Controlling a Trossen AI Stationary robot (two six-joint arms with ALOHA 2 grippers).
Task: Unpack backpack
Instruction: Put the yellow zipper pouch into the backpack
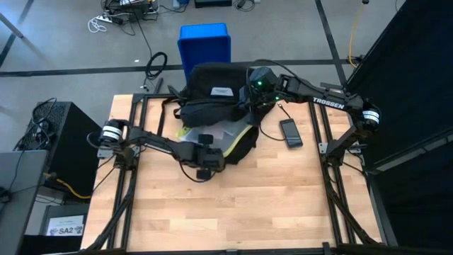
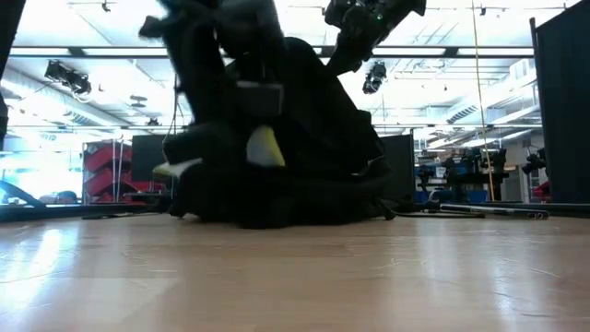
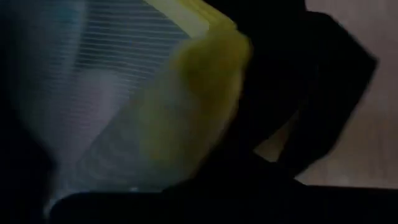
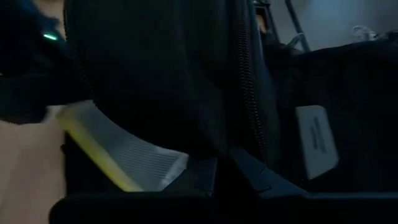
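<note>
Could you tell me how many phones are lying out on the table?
1: a dark phone lies on the table, right of the backpack. Others may be hidden inside.

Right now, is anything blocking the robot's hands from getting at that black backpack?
Nothing visible. The left gripper is at the backpack's open mouth by a yellow-edged item; the right gripper is against its upper side.

The left hand is at the backpack's open mouth, its fingertips hidden behind blurred yellow-edged mesh.
</note>
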